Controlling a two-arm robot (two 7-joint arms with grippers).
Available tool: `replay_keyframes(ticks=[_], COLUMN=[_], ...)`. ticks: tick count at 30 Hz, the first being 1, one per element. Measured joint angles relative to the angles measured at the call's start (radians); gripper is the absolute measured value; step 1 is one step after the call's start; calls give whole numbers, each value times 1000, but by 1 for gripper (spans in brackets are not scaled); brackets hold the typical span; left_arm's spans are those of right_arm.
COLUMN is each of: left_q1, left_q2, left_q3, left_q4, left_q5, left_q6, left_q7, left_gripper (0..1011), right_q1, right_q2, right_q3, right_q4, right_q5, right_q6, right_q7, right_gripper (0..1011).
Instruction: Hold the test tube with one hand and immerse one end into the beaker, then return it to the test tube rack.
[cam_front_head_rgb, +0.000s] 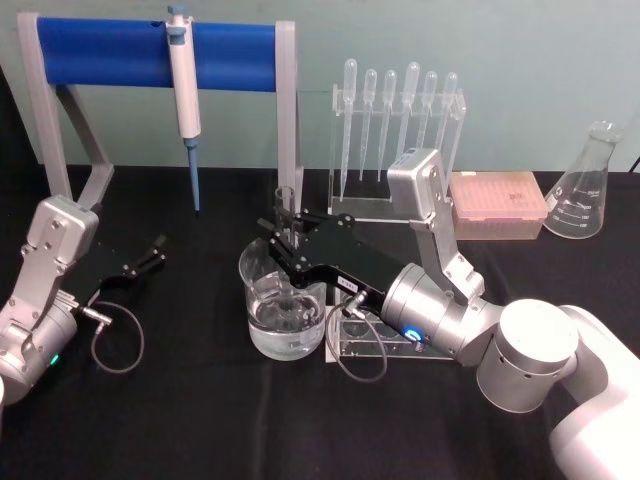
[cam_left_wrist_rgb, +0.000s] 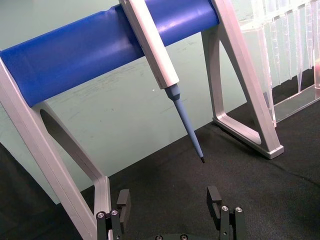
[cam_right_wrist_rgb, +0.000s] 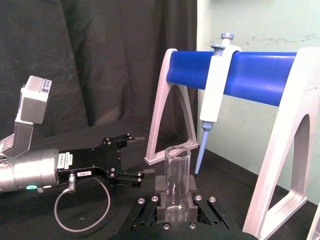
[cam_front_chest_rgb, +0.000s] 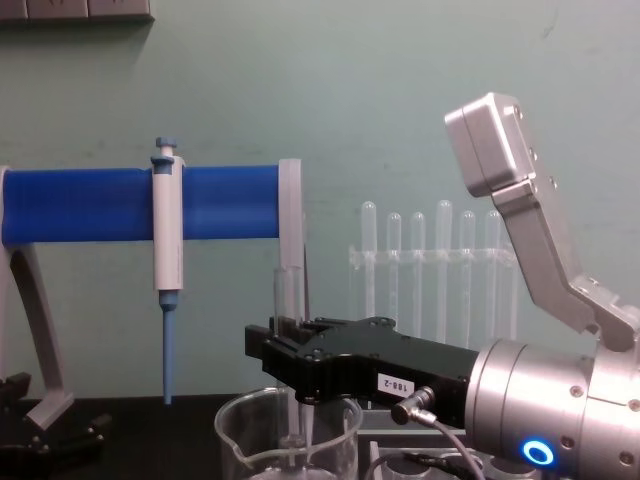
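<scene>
My right gripper (cam_front_head_rgb: 287, 240) is shut on the test tube (cam_front_head_rgb: 284, 205), a clear glass tube held upright with its open rim on top. The tube's lower end reaches down inside the beaker (cam_front_head_rgb: 262, 268), a wide clear glass with liquid at the bottom. In the chest view the test tube (cam_front_chest_rgb: 288, 290) passes through the right gripper (cam_front_chest_rgb: 285, 335) into the beaker (cam_front_chest_rgb: 240, 430). The right wrist view has the test tube (cam_right_wrist_rgb: 176, 175) clamped between the fingers (cam_right_wrist_rgb: 161, 189). My left gripper (cam_front_head_rgb: 152, 252) rests open at the table's left, nothing between its fingers (cam_left_wrist_rgb: 123, 201).
A blue-and-white pipettor (cam_front_head_rgb: 184, 90) hangs on the blue-barred stand (cam_front_head_rgb: 100, 50) behind the beaker. A clear rack of plastic pipettes (cam_front_head_rgb: 400, 130), a pink tip box (cam_front_head_rgb: 497, 205) and a conical flask (cam_front_head_rgb: 585, 190) stand at the back right. A clear holder (cam_front_head_rgb: 365, 348) lies under my right wrist.
</scene>
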Motion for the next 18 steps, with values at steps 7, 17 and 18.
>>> replay_keyframes(ticks=[7,17,18], left_q1=[0,0,0], left_q2=[0,0,0], left_q3=[0,0,0], left_q4=[0,0,0], left_q5=[0,0,0], left_q6=[0,0,0], left_q7=[0,0,0], left_gripper=[1000,1000,1000], right_q1=[0,0,0], right_q2=[0,0,0], right_q3=[0,0,0], right_q4=[0,0,0], right_q5=[0,0,0], right_q6=[0,0,0], right_q7=[0,0,0], right_gripper=[224,224,224])
